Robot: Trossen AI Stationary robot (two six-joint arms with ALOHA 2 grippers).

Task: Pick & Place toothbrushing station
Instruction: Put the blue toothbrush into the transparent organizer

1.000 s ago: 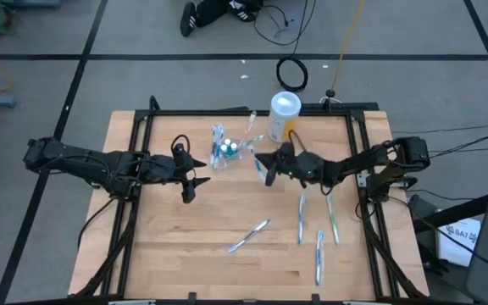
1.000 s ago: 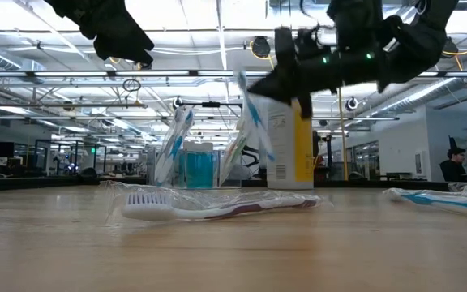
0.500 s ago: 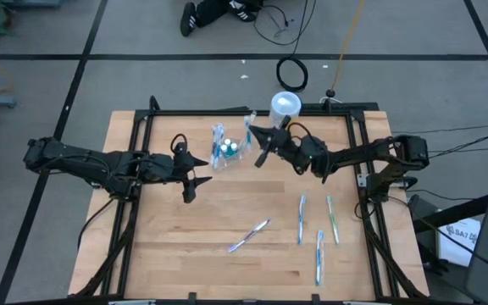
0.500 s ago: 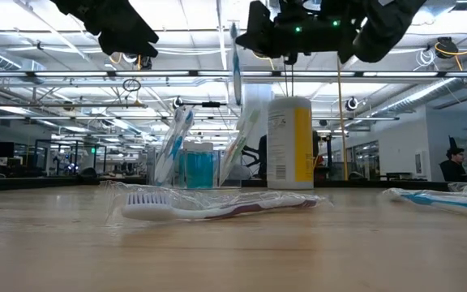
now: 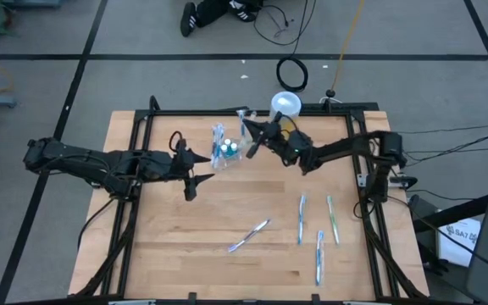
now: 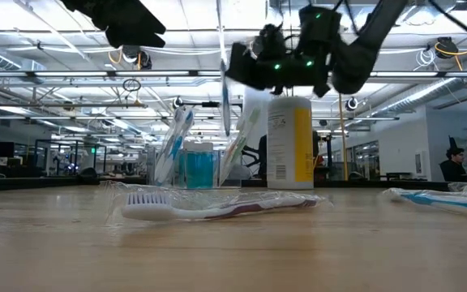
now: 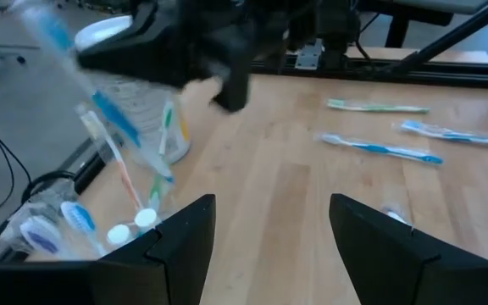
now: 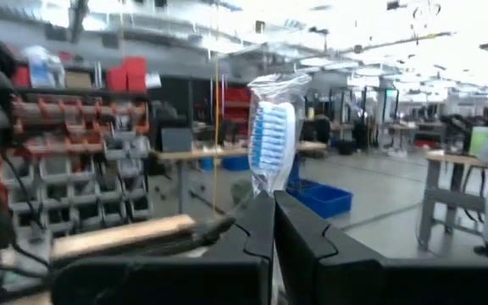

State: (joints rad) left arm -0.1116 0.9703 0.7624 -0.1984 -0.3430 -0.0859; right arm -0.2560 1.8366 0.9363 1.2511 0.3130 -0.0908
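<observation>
I have the right gripper (image 5: 255, 141) up near the far edge of the table, its fingers closed on a wrapped toothbrush (image 8: 269, 142) held upright, bristle head at the top. The cup (image 5: 229, 151) sits just beside it, toward the left arm. To seat the brush well I want its lower end centred over the cup mouth before I come down, then a straight slow descent so it slips between the brushes already there without tipping the light plastic. I should also keep clear of the canister (image 5: 285, 108) close behind the arm.

The cup is clear and small, with several pale brushes leaning out and teal tubes (image 6: 196, 165) standing inside; from the low view I think the held brush hangs just above its rim, though depth is hard to read.

Four more toothbrushes lie loose on the table (image 5: 159, 254). The left gripper (image 5: 187, 171) waits beside the cup, fingers apart.
</observation>
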